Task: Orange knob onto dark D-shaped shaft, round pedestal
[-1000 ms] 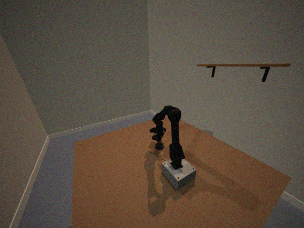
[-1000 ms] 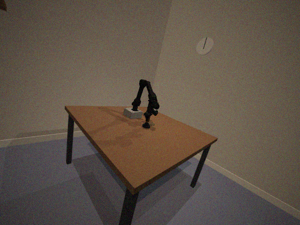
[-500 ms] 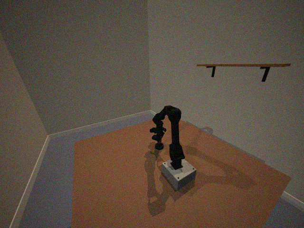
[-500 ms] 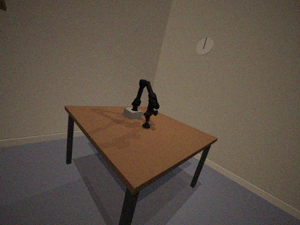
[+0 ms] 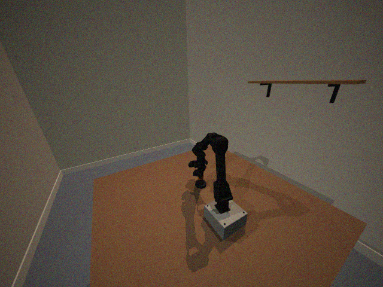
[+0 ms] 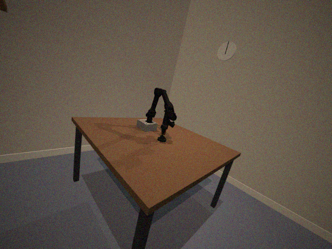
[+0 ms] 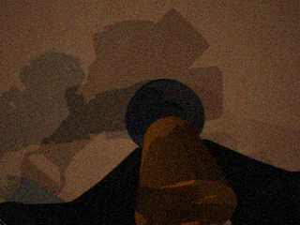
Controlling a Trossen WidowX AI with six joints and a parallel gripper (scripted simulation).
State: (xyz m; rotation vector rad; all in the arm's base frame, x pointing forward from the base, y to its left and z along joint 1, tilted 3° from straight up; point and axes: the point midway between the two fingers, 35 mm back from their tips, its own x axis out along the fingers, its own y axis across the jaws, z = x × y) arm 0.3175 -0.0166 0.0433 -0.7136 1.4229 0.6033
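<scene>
Pincer (image 5: 200, 176) (image 6: 163, 134) (image 7: 172, 149) part-open, closed around the orange knob (image 5: 201, 178) (image 7: 180, 164) above the round pedestal (image 5: 200, 184) (image 6: 161, 139) (image 7: 155, 105); no legible writing.

The six-joint arm (image 5: 220, 163) (image 6: 153, 105) is black all over, with rounded, bulky joint housings and a long, straight, slim link between them. Its jaws (image 5: 200, 176) (image 6: 163, 133) are equally black; up close, their two fingers show as dark, sloping wedges. Beneath the arm sits a pale grey, box-shaped base (image 5: 224, 232) (image 6: 141, 125) with flat sides, square corners and small dark screw-like dots near the corners of its top. Finer markings are too dim to make out.
</scene>
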